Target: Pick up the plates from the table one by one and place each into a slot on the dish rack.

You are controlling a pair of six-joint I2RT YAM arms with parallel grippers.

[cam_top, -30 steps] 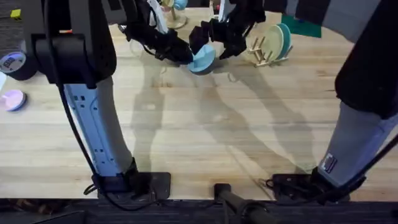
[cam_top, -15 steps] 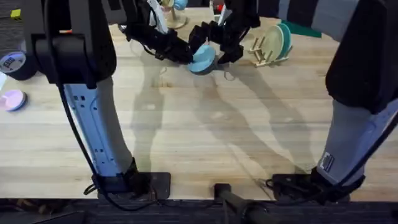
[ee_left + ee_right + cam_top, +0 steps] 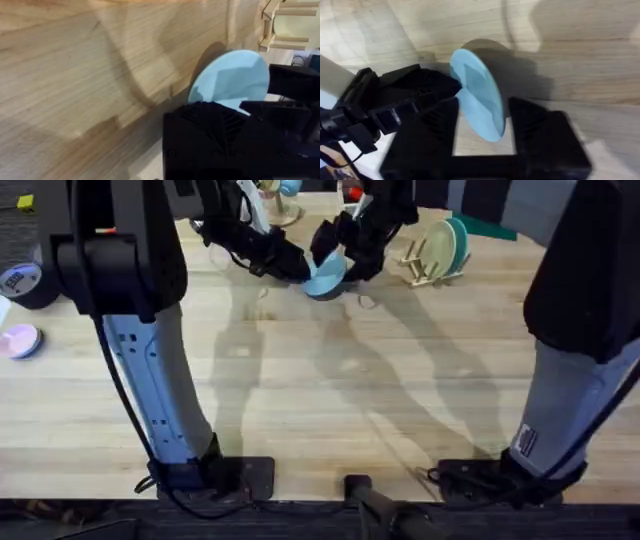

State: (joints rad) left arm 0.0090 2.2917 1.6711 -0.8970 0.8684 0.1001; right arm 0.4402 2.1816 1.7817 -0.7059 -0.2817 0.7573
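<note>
Off to the left edge of my overhead view I see a small pink disc [image 3: 19,340] lying flat, and just above it a dark tape roll [image 3: 27,282] with a pale label on its face. In the upper left corner sits a small yellow block [image 3: 25,202] on a dark surface. Along the top edge, right of centre, a teal-green sheet [image 3: 490,224] lies flat. At top centre I make out a pale wooden stand [image 3: 275,210], partly hidden; I can't tell what it carries.
</note>
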